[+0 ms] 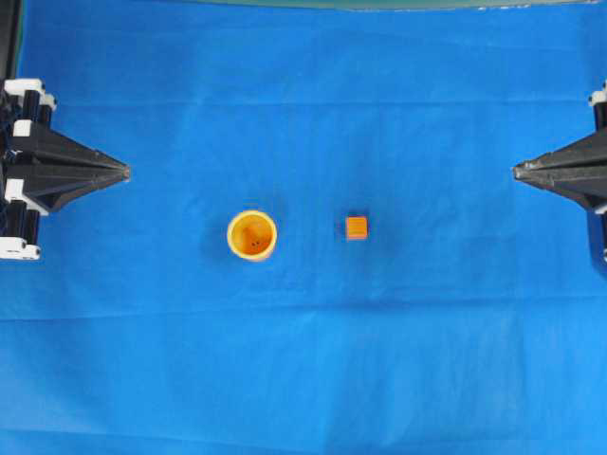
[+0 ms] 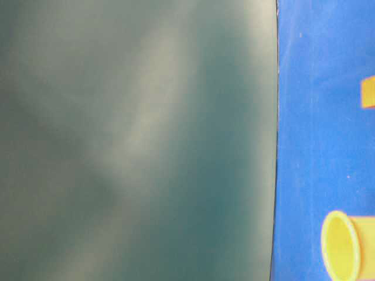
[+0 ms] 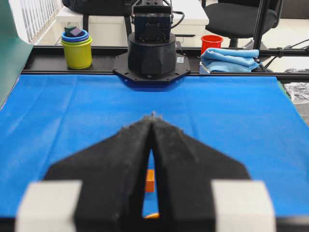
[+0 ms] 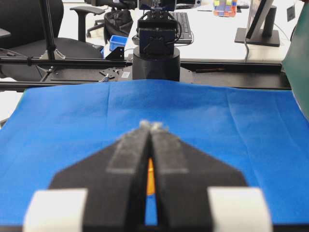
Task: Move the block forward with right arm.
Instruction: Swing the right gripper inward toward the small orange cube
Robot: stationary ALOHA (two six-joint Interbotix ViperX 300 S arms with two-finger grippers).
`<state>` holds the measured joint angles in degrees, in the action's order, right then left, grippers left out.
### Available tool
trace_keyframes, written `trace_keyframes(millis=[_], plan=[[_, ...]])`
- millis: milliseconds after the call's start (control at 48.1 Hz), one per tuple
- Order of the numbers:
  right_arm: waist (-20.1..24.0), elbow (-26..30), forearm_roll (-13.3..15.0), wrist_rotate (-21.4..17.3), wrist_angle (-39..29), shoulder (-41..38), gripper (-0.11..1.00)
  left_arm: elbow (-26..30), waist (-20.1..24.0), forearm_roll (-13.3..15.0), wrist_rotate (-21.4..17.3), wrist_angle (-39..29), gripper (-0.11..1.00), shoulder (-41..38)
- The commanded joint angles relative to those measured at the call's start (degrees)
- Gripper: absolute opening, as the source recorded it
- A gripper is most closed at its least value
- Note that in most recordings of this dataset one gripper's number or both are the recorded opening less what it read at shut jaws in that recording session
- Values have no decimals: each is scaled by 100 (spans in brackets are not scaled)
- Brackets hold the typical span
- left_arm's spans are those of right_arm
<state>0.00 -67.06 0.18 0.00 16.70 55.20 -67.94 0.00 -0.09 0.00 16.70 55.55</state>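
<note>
**A:** What is the overhead view showing?

**B:** My right gripper (image 1: pixel 517 172) is sitting at the right edge of the blue cloth (image 1: pixel 303 360), fingers pressed together, holding nothing. My left gripper (image 1: pixel 125 172) is mirroring it at the left edge. The block (image 1: pixel 357 227) is lying near the cloth's middle, just right of the cup (image 1: pixel 252 234), well apart from both pincers.

**A:** Table level?

**B:** Mostly a green panel (image 2: pixel 135 140) is filling it; the block (image 2: pixel 368 92) and cup (image 2: pixel 343 246) are peeking in at the right.

**A:** The wrists?

**B:** Both are looking down narrow, closed fingers, orange showing through the slit.

**A:** So which step?

**B:** I am judging nothing is started. Next I need to reach in, open, and close on the block.
</note>
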Motion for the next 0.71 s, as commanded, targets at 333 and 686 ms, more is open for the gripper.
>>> trace_keyframes(millis=[333, 686], plan=[[-53, 1081, -26, -457, -1898, -387, 0, 501, 18, -53, 18, -1143, 1, 9], [-501, 2382, 18, -2039, -3015, -1767, 0, 545, 18, -53, 18, -1134, 1, 9]])
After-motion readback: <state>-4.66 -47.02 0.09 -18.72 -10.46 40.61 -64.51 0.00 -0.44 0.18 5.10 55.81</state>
